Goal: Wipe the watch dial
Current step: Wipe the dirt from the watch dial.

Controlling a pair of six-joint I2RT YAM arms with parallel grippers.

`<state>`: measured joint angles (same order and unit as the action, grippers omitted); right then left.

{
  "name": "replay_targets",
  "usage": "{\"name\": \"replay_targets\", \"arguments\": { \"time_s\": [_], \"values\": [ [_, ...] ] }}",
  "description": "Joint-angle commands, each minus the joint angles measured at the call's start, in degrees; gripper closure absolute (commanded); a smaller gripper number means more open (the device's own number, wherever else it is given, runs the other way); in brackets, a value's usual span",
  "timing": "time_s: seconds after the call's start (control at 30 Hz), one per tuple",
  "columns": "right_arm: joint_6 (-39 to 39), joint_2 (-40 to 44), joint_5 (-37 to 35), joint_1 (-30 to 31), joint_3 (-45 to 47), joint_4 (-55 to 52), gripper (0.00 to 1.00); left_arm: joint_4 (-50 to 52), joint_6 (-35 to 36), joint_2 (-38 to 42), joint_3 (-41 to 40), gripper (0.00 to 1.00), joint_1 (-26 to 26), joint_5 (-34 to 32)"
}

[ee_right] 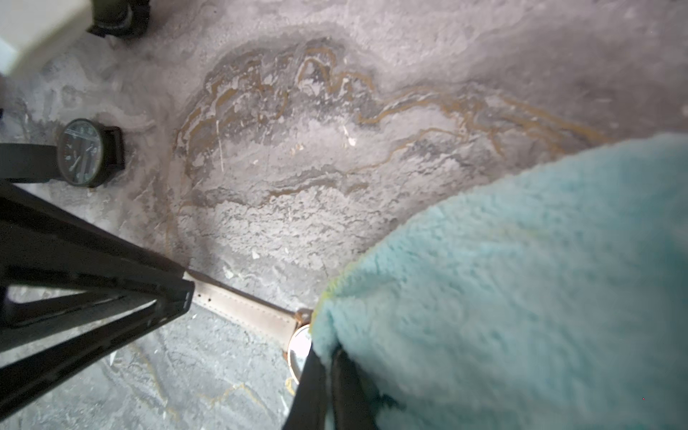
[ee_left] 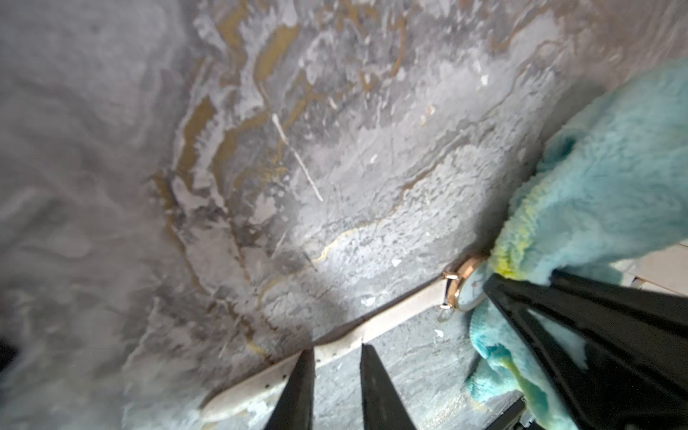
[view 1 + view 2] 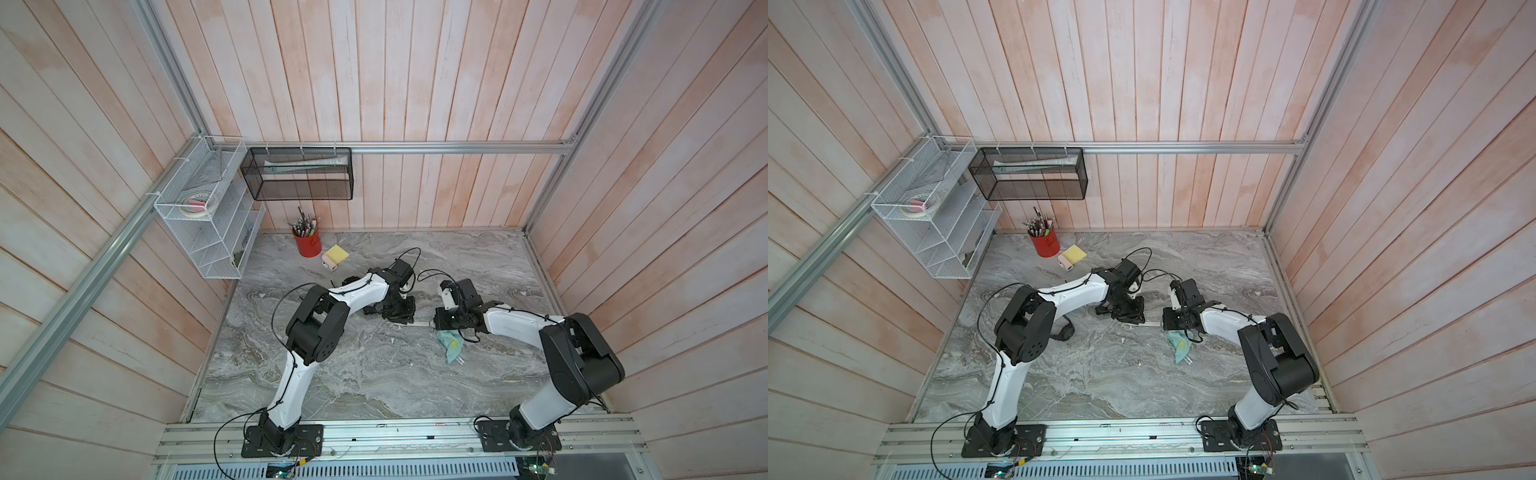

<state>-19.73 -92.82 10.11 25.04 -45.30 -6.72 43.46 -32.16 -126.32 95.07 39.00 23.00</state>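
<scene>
A watch with a beige strap [image 2: 394, 316] and a rose-gold case lies flat on the marble table [image 3: 374, 374]. Only an edge of its pale dial [image 2: 471, 290] [image 1: 299, 346] shows beside the cloth. My right gripper [image 1: 327, 353] [image 2: 491, 283] is shut on a fluffy teal cloth [image 1: 521, 279] [image 2: 610, 178] [image 3: 451, 345], which rests on the dial. My left gripper [image 2: 335, 350] [image 3: 401, 318] stands with its jaws a little apart, both tips down on the strap [image 1: 245, 307] near its free end.
A second, black watch [image 1: 80, 152] [image 3: 1064, 331] lies by the left arm's elbow. At the back left stand a red pen cup [image 3: 307, 243], yellow sticky notes [image 3: 336, 253] and a small pink block [image 3: 329, 262]. Wire racks [image 3: 208, 216] hang on the walls.
</scene>
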Motion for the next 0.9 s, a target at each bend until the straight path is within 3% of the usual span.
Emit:
{"name": "replay_targets", "arguments": {
  "time_s": [0.0, 0.33, 0.67, 0.87],
  "values": [
    [-0.4, -0.7, -5.4, -1.8, 2.5, -5.4, 1.00, 3.2, 0.1, -3.3, -2.7, 0.75, 0.4, -1.3],
    [0.3, 6.5, -2.7, 1.5, -1.1, -7.4, 1.00, 3.3, 0.0, -3.3, -2.8, 0.75, 0.4, -1.4],
    [2.9, -0.8, 8.5, 4.1, -1.5, -1.3, 1.00, 3.4, -0.2, -3.4, -2.7, 0.75, 0.4, -1.5],
    [2.2, -3.3, 6.9, 3.6, -0.6, -0.8, 1.00, 3.5, -0.3, -3.5, -2.8, 0.75, 0.3, -1.5]
  ]
}}
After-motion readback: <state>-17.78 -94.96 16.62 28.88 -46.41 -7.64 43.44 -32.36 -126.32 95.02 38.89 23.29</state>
